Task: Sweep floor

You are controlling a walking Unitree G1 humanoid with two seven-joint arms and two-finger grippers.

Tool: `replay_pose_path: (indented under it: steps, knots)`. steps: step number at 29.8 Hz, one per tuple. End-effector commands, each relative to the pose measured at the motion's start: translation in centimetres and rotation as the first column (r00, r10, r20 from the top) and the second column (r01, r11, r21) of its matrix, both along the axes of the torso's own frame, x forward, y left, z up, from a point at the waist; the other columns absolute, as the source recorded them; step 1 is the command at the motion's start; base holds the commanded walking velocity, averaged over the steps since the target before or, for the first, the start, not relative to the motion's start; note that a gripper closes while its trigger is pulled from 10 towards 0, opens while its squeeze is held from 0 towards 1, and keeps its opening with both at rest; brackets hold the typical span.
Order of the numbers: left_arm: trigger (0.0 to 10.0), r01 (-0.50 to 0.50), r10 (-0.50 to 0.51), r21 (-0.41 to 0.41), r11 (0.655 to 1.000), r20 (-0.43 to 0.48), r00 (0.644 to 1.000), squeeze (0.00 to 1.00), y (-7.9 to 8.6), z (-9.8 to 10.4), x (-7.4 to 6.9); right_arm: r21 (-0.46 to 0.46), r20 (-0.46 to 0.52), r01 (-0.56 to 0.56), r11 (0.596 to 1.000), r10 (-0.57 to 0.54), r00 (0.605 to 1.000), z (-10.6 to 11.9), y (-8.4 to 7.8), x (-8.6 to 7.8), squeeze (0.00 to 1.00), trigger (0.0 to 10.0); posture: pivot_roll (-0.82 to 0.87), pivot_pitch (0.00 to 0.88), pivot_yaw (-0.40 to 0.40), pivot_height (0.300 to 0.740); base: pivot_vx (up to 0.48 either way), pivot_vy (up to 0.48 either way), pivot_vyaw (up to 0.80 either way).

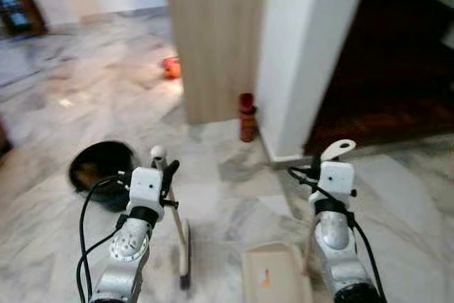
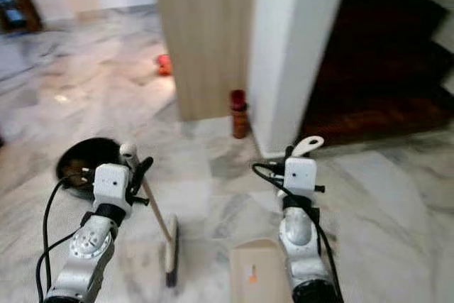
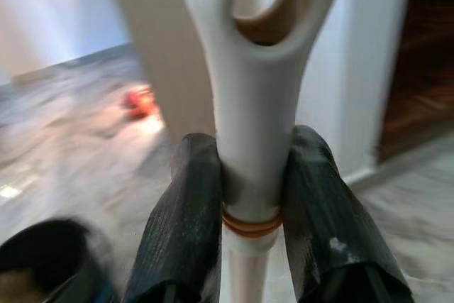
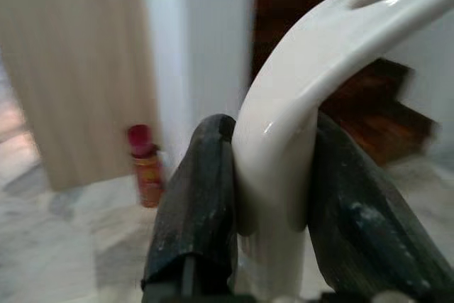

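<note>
On the grey-veined marble floor (image 1: 234, 204) before us, our left gripper (image 3: 252, 204) clamps the white plastic broom handle (image 3: 255, 104), its brush head (image 1: 184, 253) touching the floor. Our right gripper (image 4: 273, 196) clamps the curved white dustpan handle (image 4: 298, 104); the beige dustpan (image 1: 273, 274) sits just beside the brush. A red spray can (image 1: 246, 117) stands against the wooden panel (image 1: 213, 33).

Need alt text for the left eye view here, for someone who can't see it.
Two silver robot arms reach over a marble floor: the left gripper holds a broom, the right gripper a cream dustpan. Ahead stand a wooden panel, a white pillar, a red-capped can and a black bin.
</note>
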State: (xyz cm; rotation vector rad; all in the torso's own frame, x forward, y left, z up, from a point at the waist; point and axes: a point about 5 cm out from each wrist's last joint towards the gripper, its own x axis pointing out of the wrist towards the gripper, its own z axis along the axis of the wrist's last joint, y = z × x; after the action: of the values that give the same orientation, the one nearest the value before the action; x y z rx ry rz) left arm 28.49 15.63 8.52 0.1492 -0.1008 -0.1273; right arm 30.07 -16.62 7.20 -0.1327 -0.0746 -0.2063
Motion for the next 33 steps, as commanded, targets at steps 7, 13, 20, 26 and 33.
replay_pose_path:
  steps: [7, 13, 20, 26, 33]
  knots:
    - [10.0, -0.011, 0.011, 0.002, 1.0, 0.028, 1.0, 0.0, 0.31, 0.42, 0.11, -0.013, 0.026, -0.001, 1.0, 0.001, 1.0, 0.73, -0.3, 0.36, 0.0, 10.0, 0.09, 0.0, 0.053, 0.74, 0.0, 0.0, -0.8]
    - [10.0, -0.012, 0.012, 0.002, 1.0, 0.03, 0.999, 0.0, 0.27, 0.44, 0.15, -0.014, 0.03, 0.001, 1.0, -0.001, 1.0, 0.87, -0.49, 0.41, 0.0, 10.0, 0.09, 0.0, 0.051, 0.74, 0.0, 0.0, -0.8]
    - [10.0, -0.01, 0.01, 0.016, 1.0, 0.037, 0.999, 0.0, 0.28, 0.57, 0.29, -0.016, 0.033, 0.001, 1.0, -0.001, 0.999, 0.97, -0.49, 0.49, 0.0, 10.0, 0.09, 0.0, 0.051, 0.74, 0.0, -0.205, -0.8]
    - [10.0, -0.013, 0.012, 0.009, 1.0, 0.035, 0.999, 0.0, 0.34, 0.57, 0.31, -0.015, 0.032, 0.003, 1.0, -0.002, 0.999, 0.93, -0.48, 0.44, 0.0, 10.0, 0.09, 0.0, 0.053, 0.74, 0.0, -0.044, -0.8]
    - [10.0, -0.013, 0.013, 0.019, 1.0, 0.039, 0.999, 0.0, 0.34, 0.65, 0.43, -0.014, 0.033, 0.002, 1.0, -0.001, 0.999, 0.97, -0.42, 0.56, 0.0, 10.0, 0.09, 0.0, 0.051, 0.74, 0.0, -0.159, -0.8]
